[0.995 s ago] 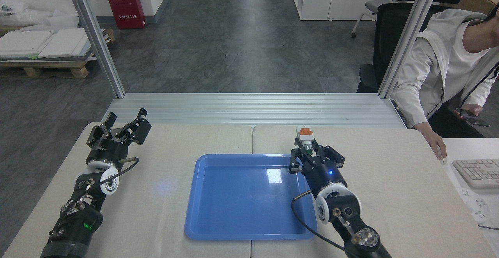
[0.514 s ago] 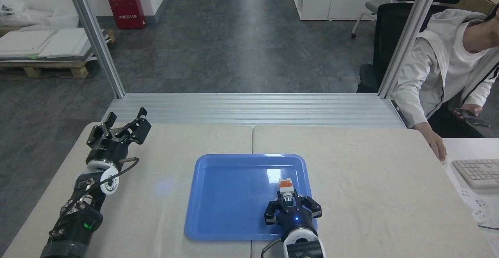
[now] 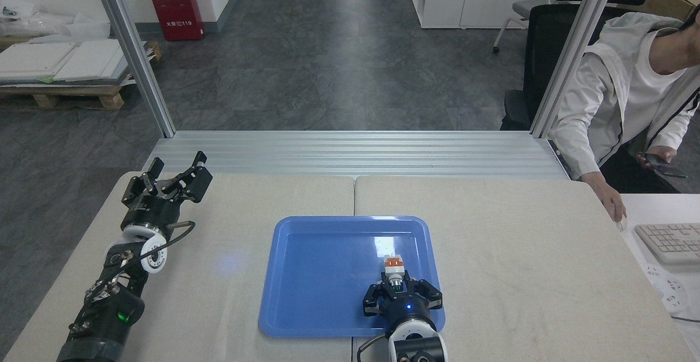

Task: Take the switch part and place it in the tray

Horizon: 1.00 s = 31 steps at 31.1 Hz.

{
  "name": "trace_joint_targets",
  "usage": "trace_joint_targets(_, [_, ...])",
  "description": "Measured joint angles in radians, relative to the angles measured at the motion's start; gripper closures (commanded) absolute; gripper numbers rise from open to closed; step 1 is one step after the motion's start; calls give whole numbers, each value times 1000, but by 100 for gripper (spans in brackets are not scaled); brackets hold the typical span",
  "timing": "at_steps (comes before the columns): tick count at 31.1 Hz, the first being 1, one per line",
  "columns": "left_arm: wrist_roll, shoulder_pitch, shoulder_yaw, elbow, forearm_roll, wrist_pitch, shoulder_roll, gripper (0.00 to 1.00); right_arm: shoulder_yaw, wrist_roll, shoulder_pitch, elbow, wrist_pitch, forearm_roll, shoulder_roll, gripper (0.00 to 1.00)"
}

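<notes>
1. Gripping the switch part [image 3: 394, 270] with jaws clamped on it, the right gripper [image 3: 399, 288] hangs over the near right part of the blue tray [image 3: 306, 274].
2. Left gripper [image 3: 174, 177] hangs well above the table [image 3: 519, 252], jaws apart, well away from the tray.

The tray [image 3: 322, 274] is glossy blue plastic, smooth, with a white glare patch toward its 2 o'clock corner. Under it the counter [image 3: 519, 252] wears a matt beige cloth of fine weave (a seam runs down the middle). The switch part [image 3: 394, 270] looks like plastic: pale grey body, orange end. Both the right gripper [image 3: 402, 291] and the left gripper [image 3: 175, 179] are matt black, hard-looking, metal or plastic I cannot tell. At 12 o'clock lies a ribbed, brushed-metal rail [image 3: 355, 154]; beyond it the floor [image 3: 328, 66] is dull grey stone-look.
</notes>
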<state>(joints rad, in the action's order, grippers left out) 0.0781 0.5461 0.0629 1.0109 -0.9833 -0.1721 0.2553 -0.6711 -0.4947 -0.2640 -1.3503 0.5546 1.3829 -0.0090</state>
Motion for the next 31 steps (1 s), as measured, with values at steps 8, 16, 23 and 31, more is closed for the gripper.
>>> trace_joint_targets(8, [0,0,0,0,0,0,0,0,-1,1,-9,10,6,1,38,30])
trace_joint_targets(16, [0,0,0,0,0,0,0,0,16,4,-26,41,10,-14,54,1])
trace_joint_targets(23, [0,0,0,0,0,0,1,0,81,6,-83,43,-1,-67,69,1])
trace_joint_targets(31, [0,-1,0,0,0,-1,0,0,270,250,-252,74,-314,-184,-61,1])
